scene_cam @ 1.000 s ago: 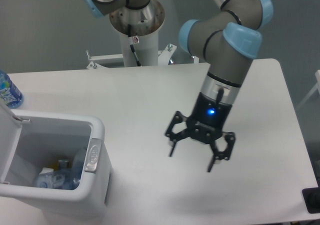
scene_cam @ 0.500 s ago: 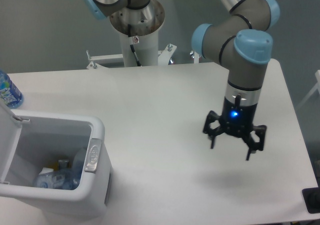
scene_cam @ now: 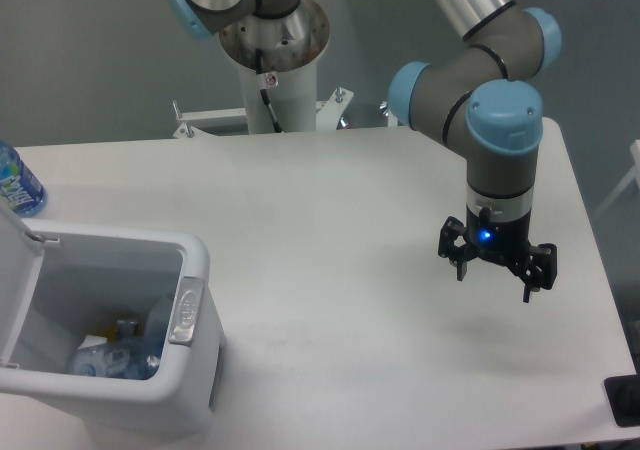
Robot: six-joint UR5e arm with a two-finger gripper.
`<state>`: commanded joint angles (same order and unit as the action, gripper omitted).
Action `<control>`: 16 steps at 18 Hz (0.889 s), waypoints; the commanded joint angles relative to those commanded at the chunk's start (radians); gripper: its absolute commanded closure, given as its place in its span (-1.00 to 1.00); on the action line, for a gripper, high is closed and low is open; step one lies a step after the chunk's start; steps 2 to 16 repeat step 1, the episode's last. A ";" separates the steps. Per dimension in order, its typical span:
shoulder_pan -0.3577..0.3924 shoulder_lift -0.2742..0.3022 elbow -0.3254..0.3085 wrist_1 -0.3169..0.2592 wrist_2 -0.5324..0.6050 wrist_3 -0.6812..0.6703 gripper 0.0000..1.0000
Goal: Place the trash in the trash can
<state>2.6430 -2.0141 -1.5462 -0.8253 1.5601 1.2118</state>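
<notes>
The trash can (scene_cam: 195,270) is a boxy white bin at the front left of the table, lid swung open to the left, grey latch plate facing right. Inside it lies the crushed clear bottle with a bluish tint (scene_cam: 115,358), low against the near wall; the tissue wad is not distinguishable. My gripper (scene_cam: 495,280) hangs above the right side of the table, far from the bin, open, with nothing between its fingers.
An uncrushed blue-labelled bottle (scene_cam: 17,183) stands at the far left edge, behind the bin's lid. The arm's base column (scene_cam: 273,65) rises behind the table's back edge. A dark object (scene_cam: 625,400) sits beyond the front right corner.
The gripper has travelled right across the table, away from the bin, and turned about its axis. It stayed open and empty. The bin and its contents have not moved.
</notes>
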 joint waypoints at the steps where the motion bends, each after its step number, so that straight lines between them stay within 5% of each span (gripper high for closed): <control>1: 0.000 0.000 -0.002 0.000 0.000 0.000 -1.00; 16: 0.000 0.000 -0.002 0.000 0.000 0.000 -1.00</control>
